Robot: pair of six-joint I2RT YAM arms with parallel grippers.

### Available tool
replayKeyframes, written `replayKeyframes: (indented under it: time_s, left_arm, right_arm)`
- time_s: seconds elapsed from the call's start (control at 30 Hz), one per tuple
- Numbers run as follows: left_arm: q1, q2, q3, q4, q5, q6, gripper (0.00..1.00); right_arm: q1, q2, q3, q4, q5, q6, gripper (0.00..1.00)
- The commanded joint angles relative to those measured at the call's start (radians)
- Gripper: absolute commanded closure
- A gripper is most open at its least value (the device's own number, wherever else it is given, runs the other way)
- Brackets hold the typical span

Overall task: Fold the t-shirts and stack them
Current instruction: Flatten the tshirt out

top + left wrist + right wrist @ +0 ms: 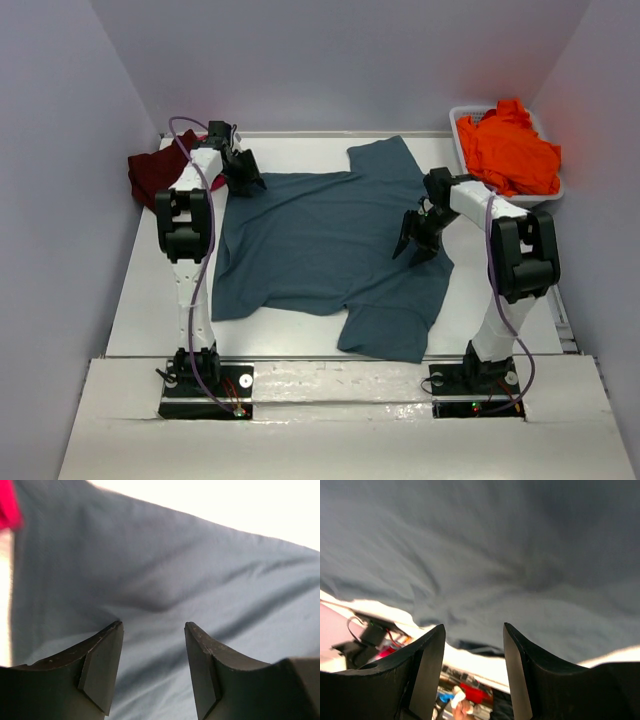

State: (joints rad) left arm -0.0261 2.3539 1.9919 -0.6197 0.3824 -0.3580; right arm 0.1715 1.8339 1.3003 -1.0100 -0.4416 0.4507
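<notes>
**Grippers.** The left gripper has its jaws moderately apart with nothing between them. It is poised low over the far-left corner of the slate-blue t-shirt; whether the fingertips touch the cloth cannot be told. The right gripper, also parted and empty, tilts down over the shirt's right side.

**Task object.** The slate-blue t-shirt lies spread and unfolded at the centre of the white counter, turned sideways. One sleeve reaches toward the far edge and the other toward the arm bases. Its surface is matte and plain, crossed by shallow wrinkles.

**Surroundings.** A maroon t-shirt lies crumpled at the counter's far-left edge, partly hidden behind the left arm.

**Container.** The white tub stands at the far-right corner. It holds an orange t-shirt, bunched and heaped above the rim.

**Differences between views.**
- Only the top view shows the tub, the orange and maroon shirts, and the blue shirt's full outline.
- The left wrist view shows a sliver of pink-red cloth at its upper-left corner, just beside the blue shirt's edge. It also shows a soft fold ahead of the fingers.
- The right wrist view shows the blue shirt's edge, a strip of bare counter and blurred clutter beyond it.
</notes>
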Motion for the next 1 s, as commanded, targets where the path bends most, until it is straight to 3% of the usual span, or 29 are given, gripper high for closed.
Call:
replayKeyframes:
  time_s: [0.0, 0.47, 0.97]
  left_arm:
    - [0.012, 0.054, 0.126, -0.106, -0.065, -0.006, 0.37]
    - [0.052, 0.191, 0.266, -0.158, -0.093, -0.036, 0.37]
    - [0.08, 0.272, 0.419, 0.0, 0.004, -0.067, 0.36]
  right_arm:
    - [0.006, 0.086, 0.138, 0.022, -0.006, 0.014, 0.44]
    - [0.006, 0.433, 0.53, -0.041, 0.026, 0.042, 0.44]
    - [-0.012, 0.699, 0.911, -0.102, 0.038, 0.042, 0.44]
